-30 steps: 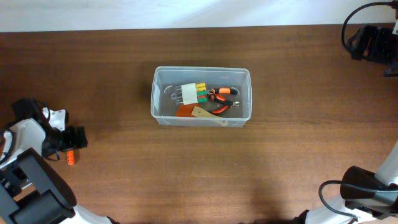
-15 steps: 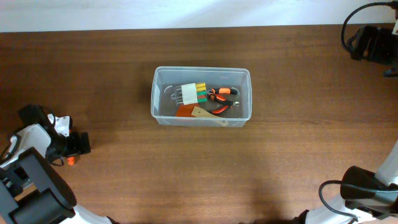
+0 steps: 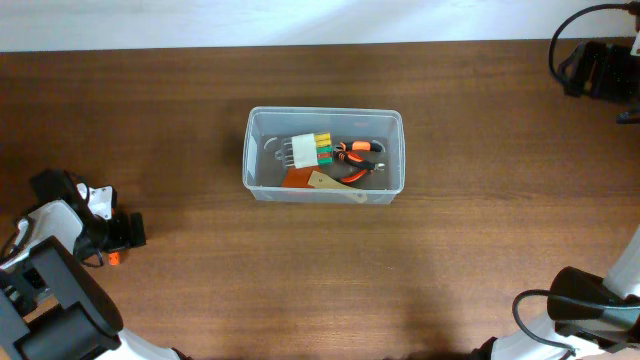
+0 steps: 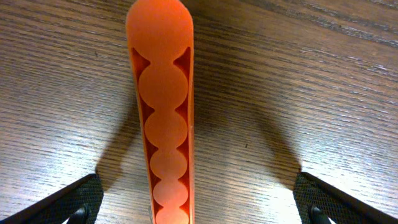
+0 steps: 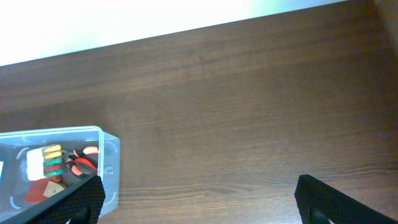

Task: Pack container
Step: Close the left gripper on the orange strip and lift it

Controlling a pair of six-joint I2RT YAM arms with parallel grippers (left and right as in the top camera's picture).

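Container (image 3: pixel 326 110) packing needed the orange tool (image 4: pixel 163 93) to be pinched square in its middle by the wide-open, empty left gripper (image 4: pixel 199 202) around it.

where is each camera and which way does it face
Overhead: above the table, looking straight down at the container; left arm and right arm at the lower corners.
Left wrist: on the left gripper, close over the orange tool; both fingertips show.
Right wrist: on the right gripper, high, looking across the table to the container; both fingertips show.
Shared: overhead and right wrist both see the container.
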